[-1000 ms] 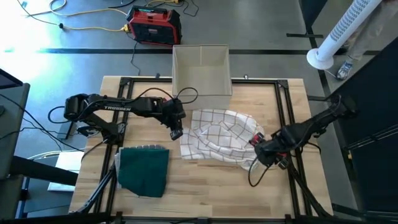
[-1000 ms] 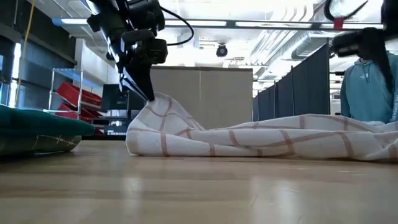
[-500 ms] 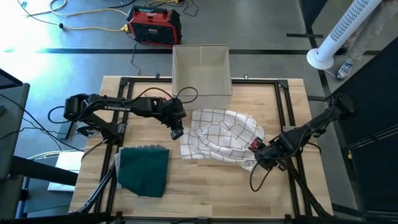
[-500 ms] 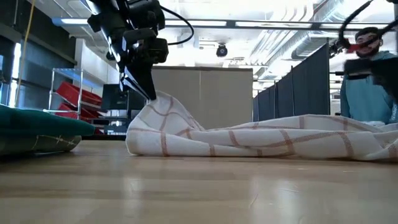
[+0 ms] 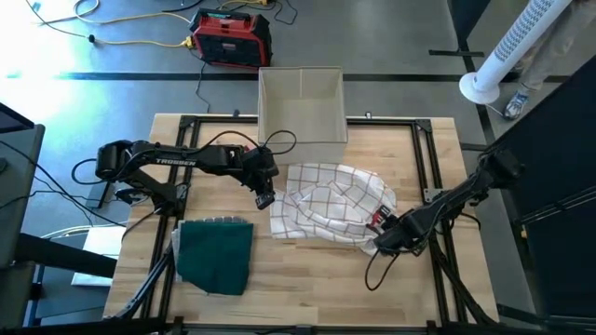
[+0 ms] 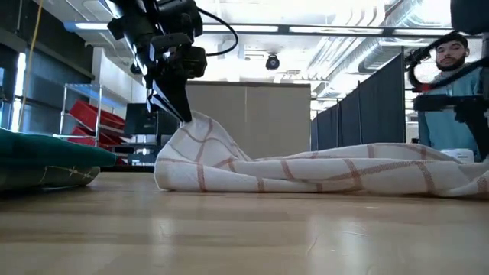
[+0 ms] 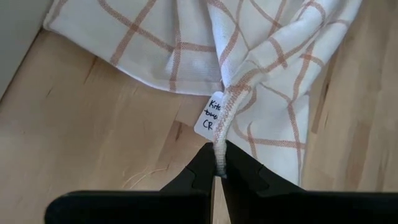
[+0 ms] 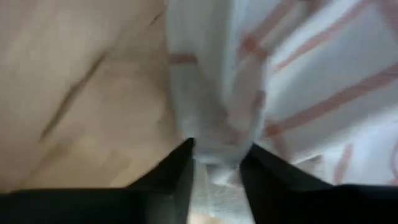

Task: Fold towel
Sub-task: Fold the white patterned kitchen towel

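While left hand pinches towel hem, right hand straddles its edge.

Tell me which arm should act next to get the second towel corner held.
The right. The left pincer is already shut on the checked towel by its tag. The right pincer sits at the towel's near-right edge with cloth between its open fingers, probably ready to close.

A light wooden surface fills the frame's centre. On it lie a checked towel at centre, a green cloth at lower left and a box at the upper edge.
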`<state>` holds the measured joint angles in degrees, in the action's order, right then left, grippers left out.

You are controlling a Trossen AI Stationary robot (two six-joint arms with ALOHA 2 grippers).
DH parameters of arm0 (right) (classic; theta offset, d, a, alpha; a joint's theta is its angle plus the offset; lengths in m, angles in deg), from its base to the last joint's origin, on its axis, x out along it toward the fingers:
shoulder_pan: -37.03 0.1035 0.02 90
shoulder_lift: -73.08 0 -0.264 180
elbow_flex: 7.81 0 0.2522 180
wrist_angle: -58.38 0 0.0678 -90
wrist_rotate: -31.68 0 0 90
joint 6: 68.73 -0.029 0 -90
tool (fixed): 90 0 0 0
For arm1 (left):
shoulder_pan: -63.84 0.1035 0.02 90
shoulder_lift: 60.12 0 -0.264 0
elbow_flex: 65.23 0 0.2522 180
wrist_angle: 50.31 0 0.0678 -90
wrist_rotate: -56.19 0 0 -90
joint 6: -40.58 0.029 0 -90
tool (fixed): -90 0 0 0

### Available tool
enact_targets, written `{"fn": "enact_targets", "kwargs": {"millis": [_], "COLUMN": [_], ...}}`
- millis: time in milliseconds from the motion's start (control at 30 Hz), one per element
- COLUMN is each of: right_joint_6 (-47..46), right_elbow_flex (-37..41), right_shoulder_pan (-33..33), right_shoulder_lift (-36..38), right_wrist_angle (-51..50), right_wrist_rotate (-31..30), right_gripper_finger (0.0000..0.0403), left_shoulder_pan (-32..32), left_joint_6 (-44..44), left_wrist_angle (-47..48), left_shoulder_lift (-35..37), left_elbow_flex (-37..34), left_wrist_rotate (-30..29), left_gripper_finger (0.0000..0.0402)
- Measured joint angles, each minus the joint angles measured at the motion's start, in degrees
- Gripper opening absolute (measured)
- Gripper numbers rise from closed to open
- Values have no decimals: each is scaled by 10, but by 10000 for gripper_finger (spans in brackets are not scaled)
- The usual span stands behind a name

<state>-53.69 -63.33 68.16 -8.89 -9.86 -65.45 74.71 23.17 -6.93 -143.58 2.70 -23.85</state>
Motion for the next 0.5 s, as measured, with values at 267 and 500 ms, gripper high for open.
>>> {"fn": "enact_targets", "kwargs": {"millis": [267, 500], "right_joint_6": [-118, -291], "right_elbow_flex": [-79, -230], "right_shoulder_pan": [-1, -4], "right_shoulder_lift": [11, 63], "right_wrist_angle": [-63, -180], "right_wrist_rotate": [28, 36], "right_gripper_finger": [5, 4], "left_shoulder_pan": [-2, -33], "left_joint_6": [0, -3], "left_wrist_angle": [0, 10], "left_shoulder_lift": [2, 62], "left_elbow_flex": [0, 53], "left_wrist_rotate": [-1, 17], "left_gripper_finger": [7, 7]}}
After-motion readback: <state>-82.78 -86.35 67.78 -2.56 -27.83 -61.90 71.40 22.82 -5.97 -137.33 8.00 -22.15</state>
